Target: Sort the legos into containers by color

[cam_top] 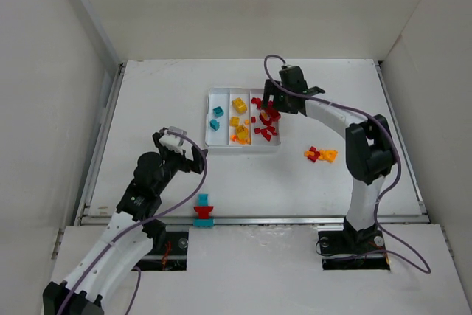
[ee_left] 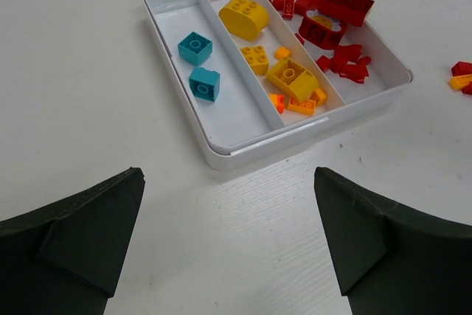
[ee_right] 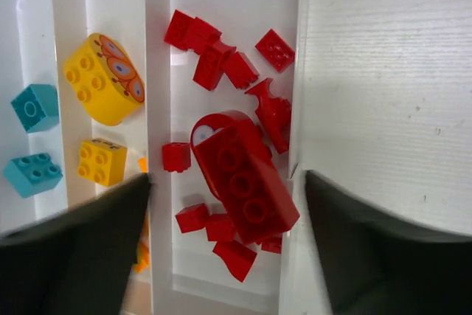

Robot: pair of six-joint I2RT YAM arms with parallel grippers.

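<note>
Near ledge (cam_top: pixel 258 263), white table (cam_top: pixel 162 94), tray (cam_top: pixel 243 148), walls (cam_top: pixel 243 5)

R arm (cam_top: pixel 332 114) over tray (cam_top: pixel 209 119), red side

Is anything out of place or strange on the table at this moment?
Yes. Two mixed clumps lie outside the tray: a red and orange clump on the table to its right, and a teal and red stack near the table's front edge. They are not yet sorted.
</note>
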